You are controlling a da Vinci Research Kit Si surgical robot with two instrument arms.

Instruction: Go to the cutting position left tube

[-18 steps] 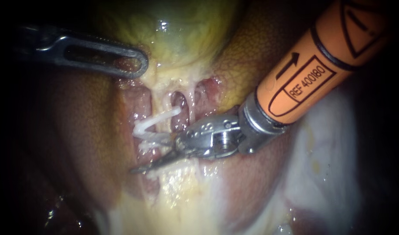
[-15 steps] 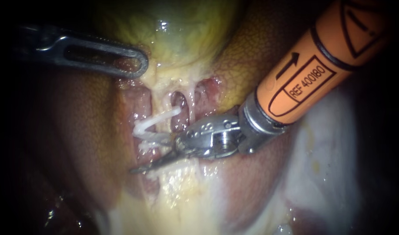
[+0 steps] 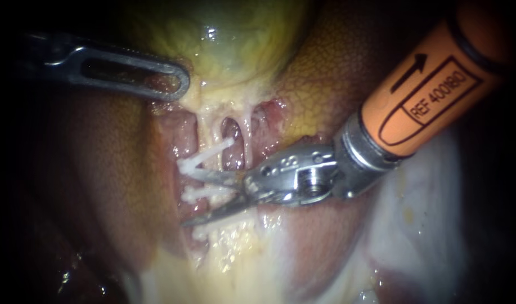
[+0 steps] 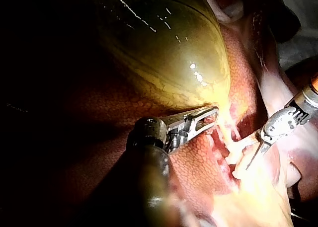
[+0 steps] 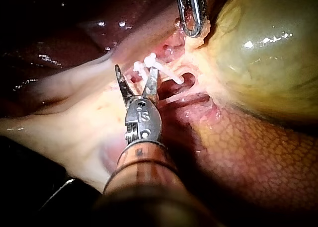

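In the endoscope view two pale tubes run down from the gallbladder (image 3: 229, 50): the left tube (image 3: 206, 130) and the right tube (image 3: 248, 134). White clips (image 3: 204, 155) cross the left tube, and another clip (image 3: 204, 193) sits lower. My right instrument (image 3: 189, 197), on an orange shaft, holds its thin blades open around the left tube; the middle clip lies in the gap. From the right wrist view the blades (image 5: 136, 70) spread just short of the clips (image 5: 149, 62). My left instrument (image 3: 156, 76) is shut on the gallbladder neck, also seen as my left instrument (image 4: 198, 121).
Brown liver (image 3: 100, 169) flanks the tubes on the left and liver (image 3: 319, 95) lies under the orange shaft. Pale fatty tissue (image 3: 241, 253) spreads below the clips, and a whitish membrane (image 3: 421, 197) lies at the right.
My right instrument has drawn back toward the right, and its blades have stayed open around the middle clip. My left instrument has held still.
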